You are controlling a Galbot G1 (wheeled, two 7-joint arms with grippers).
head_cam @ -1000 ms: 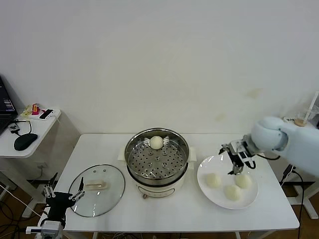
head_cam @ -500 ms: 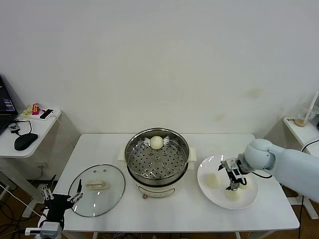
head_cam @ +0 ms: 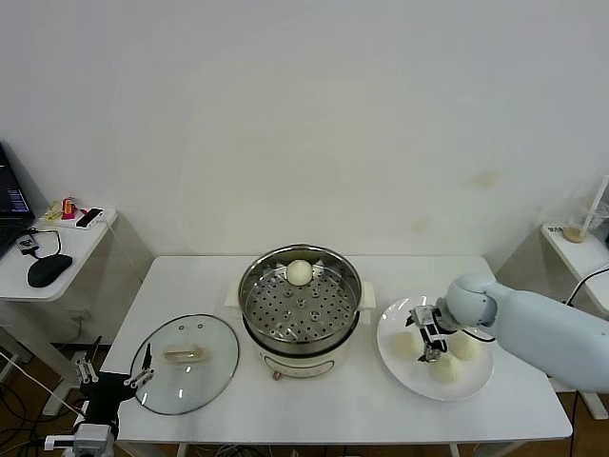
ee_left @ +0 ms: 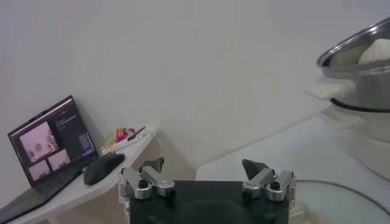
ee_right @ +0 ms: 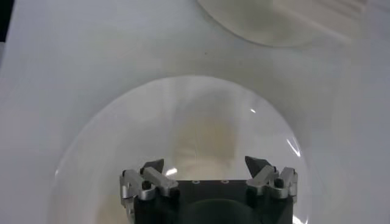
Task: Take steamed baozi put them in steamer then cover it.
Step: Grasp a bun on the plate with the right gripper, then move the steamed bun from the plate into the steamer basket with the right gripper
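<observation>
My right pincer (head_cam: 427, 341) hangs open over the flat white plate (head_cam: 392, 354), among three small cream-white baozi (head_cam: 408, 345). Closing off-centre could squash one or roll it off — the buns sit close around my fingers. One baozi lies in the shiny steel steamer (head_cam: 300, 303); my left pincer (head_cam: 112, 381) waits open.

I can read no text, label, brand or number anywhere before me. The laptop (ee_left: 49, 149) on the side table to my left shows a lit screen with picture tiles and thin lines of writing, but they are too small for me to make out.
</observation>
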